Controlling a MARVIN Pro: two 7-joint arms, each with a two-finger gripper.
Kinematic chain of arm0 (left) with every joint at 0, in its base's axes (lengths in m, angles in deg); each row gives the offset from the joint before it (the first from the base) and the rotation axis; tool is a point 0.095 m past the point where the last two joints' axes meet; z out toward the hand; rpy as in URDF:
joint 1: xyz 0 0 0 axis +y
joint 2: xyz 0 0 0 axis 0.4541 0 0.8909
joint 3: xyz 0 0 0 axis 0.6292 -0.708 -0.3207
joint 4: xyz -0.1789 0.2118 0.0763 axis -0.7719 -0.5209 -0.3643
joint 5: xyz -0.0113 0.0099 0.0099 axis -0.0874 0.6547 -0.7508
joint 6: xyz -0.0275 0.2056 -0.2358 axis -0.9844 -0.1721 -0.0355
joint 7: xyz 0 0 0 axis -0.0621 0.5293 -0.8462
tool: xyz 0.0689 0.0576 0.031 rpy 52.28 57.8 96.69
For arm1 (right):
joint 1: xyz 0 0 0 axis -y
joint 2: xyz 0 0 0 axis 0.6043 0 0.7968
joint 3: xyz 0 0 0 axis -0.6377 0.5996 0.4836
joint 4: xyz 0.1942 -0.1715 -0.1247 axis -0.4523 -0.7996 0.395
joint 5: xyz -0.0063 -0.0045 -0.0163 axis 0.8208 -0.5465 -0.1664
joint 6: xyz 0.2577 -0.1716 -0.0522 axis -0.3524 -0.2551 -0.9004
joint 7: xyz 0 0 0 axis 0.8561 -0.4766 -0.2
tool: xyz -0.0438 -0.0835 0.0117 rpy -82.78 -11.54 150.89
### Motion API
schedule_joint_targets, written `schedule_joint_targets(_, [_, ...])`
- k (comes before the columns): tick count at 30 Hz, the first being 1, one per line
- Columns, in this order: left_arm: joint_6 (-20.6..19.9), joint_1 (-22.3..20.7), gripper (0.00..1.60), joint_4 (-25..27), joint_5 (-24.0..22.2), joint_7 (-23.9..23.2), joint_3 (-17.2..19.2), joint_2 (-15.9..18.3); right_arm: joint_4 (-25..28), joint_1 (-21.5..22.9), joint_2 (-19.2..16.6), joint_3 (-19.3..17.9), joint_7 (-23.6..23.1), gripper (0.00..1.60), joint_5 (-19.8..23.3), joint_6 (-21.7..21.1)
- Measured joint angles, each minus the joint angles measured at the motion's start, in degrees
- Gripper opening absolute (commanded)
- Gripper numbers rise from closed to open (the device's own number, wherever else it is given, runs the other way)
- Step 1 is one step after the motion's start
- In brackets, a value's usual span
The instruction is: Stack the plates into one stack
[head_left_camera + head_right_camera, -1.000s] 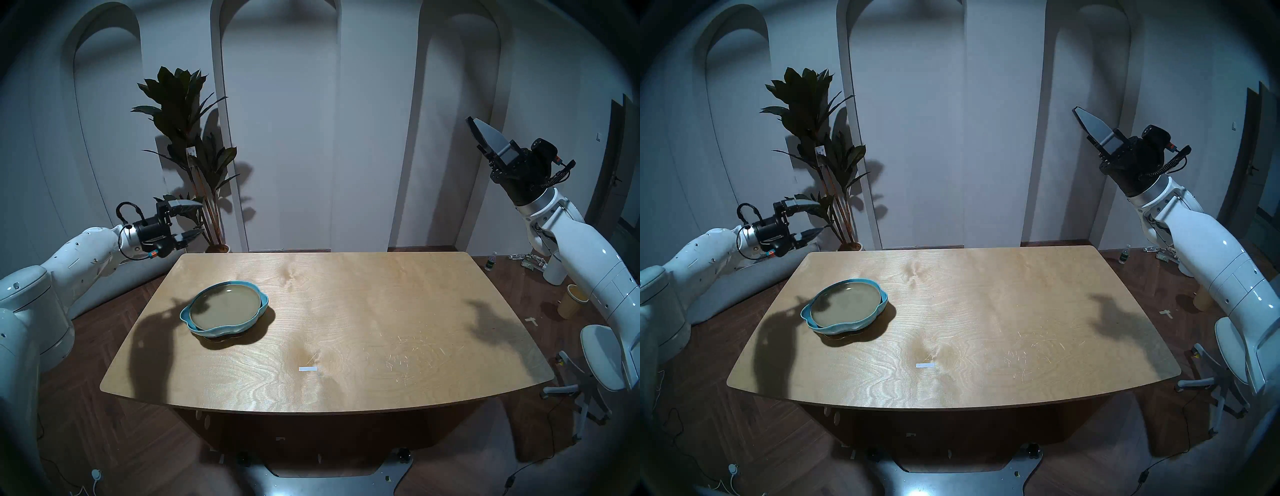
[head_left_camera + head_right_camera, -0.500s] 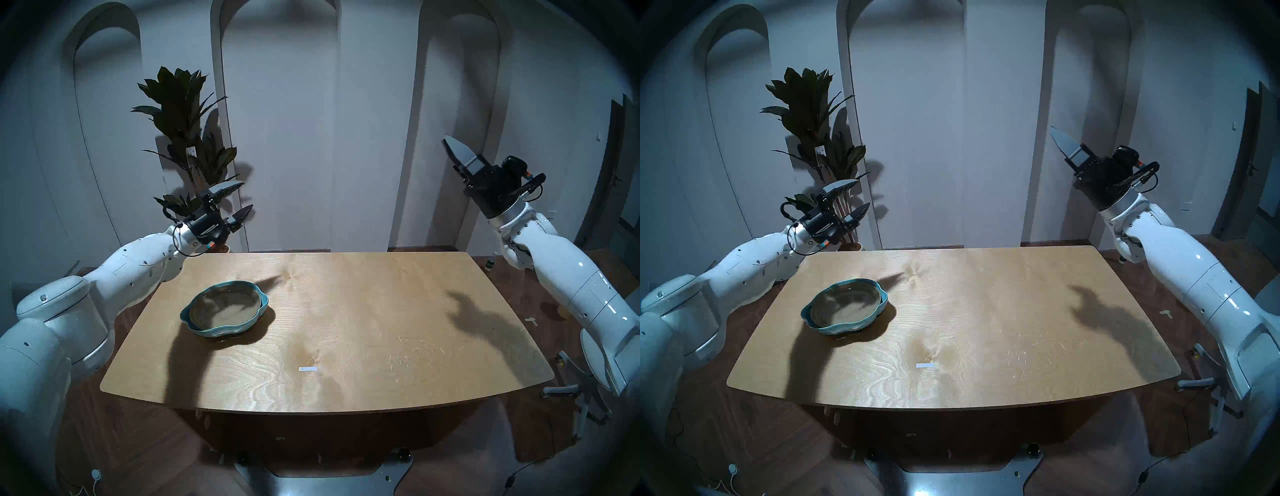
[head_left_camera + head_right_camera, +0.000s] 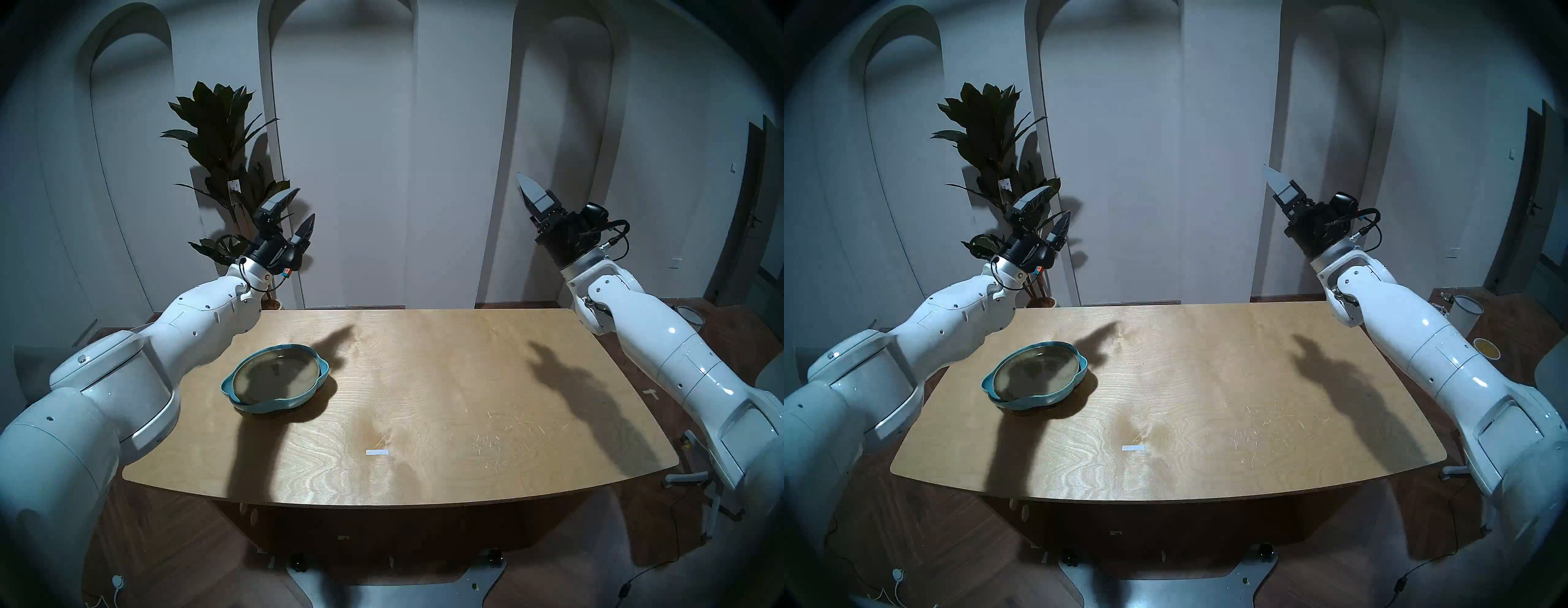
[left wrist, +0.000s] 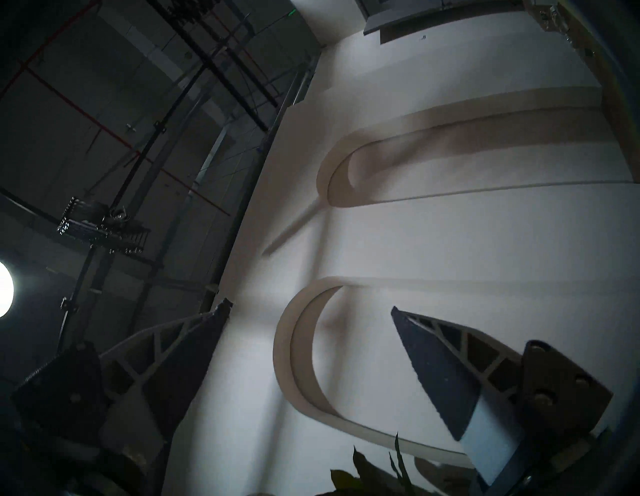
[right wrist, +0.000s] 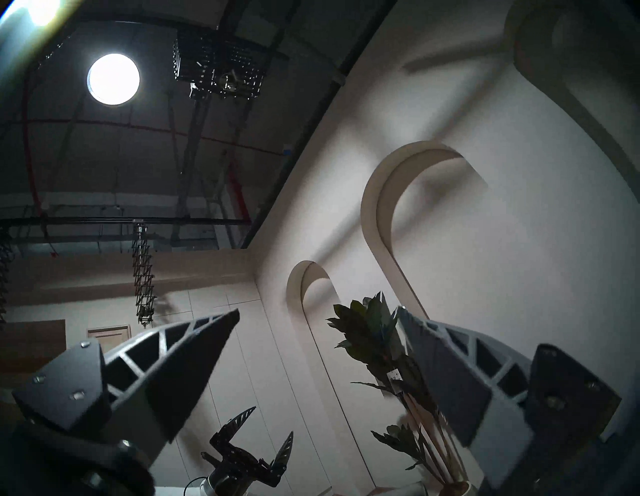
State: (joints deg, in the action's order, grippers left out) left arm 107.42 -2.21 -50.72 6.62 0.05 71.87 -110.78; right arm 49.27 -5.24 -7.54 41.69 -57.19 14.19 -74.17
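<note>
Blue-rimmed plates (image 3: 275, 378) — far below raised jaws

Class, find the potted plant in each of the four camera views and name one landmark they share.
Head stereo left: potted plant upper left, behind the table.
Head stereo right: potted plant upper left too.
Left wrist: only leaf tips at the bottom edge.
Right wrist: plant lower centre-right.
Shared landmark: the arched wall niches.
</note>
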Motion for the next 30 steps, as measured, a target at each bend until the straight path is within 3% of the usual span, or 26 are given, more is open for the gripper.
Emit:
schedule_joint_targets(14, [-9.4, -0.4, 1.6, -6.0, -4.7, -5.0, 4.4, -5.8, -6.0, 4.9, 9.3, 0.7, 7.1, 1.6, 1.6, 0.3])
schedule_joint_targets(30, [-20.0, -2.5, 1.6, -11.1, -2.7, -10.2, 2.8, -9.8, -13.7, 8.3, 18.1, 4.2, 17.5, 1.6, 1.7, 1.3])
